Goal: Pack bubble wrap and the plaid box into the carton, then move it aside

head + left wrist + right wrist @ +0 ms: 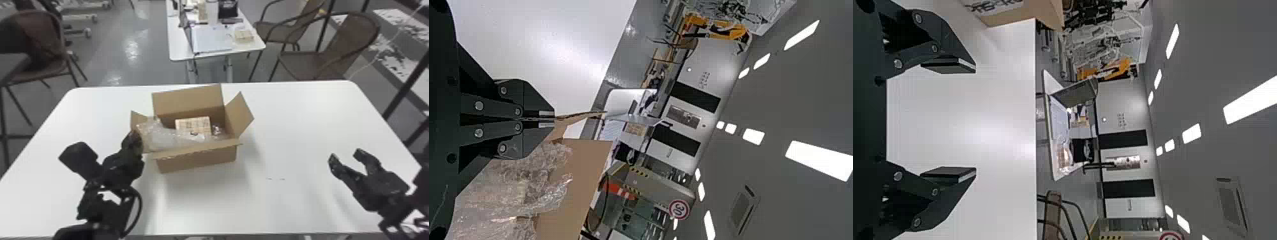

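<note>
The open carton (198, 159) stands on the white table, left of centre. Inside it lie the plaid box (193, 125) and bubble wrap (162, 138), which bulges up at the left side. My left gripper (136, 140) is at the carton's left flap. In the left wrist view the left gripper (554, 119) is shut on that cardboard flap (579, 118), with bubble wrap (514, 192) close beside it. My right gripper (346, 153) hangs over the table's right part, apart from the carton; in the right wrist view the right gripper (975, 120) is open with nothing between its fingers.
The carton's flaps stand out on all sides, the right one (240, 115) angled upward. Bare white table (303, 127) stretches to the carton's right. Beyond the far edge are another table (178, 48) and brown chairs (332, 54).
</note>
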Controlling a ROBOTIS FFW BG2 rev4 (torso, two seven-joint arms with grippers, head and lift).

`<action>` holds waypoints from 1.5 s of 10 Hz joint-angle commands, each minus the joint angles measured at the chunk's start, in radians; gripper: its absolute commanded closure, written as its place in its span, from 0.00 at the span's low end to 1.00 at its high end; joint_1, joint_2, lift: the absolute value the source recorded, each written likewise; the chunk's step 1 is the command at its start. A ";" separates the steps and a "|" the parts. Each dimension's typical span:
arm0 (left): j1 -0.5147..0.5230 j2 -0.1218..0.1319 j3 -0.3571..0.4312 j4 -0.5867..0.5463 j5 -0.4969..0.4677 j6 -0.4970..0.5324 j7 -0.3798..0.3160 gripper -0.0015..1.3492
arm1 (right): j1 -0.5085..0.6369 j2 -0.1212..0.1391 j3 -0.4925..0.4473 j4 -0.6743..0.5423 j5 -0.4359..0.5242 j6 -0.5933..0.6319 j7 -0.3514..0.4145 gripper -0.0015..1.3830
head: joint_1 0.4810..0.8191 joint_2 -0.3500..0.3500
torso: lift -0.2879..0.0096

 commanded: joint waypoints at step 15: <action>-0.078 -0.017 0.149 0.222 -0.237 -0.435 1.009 0.76 | 0.018 0.001 -0.032 0.072 -0.034 -0.019 0.058 0.38 | 0.63 0.99 | 0.51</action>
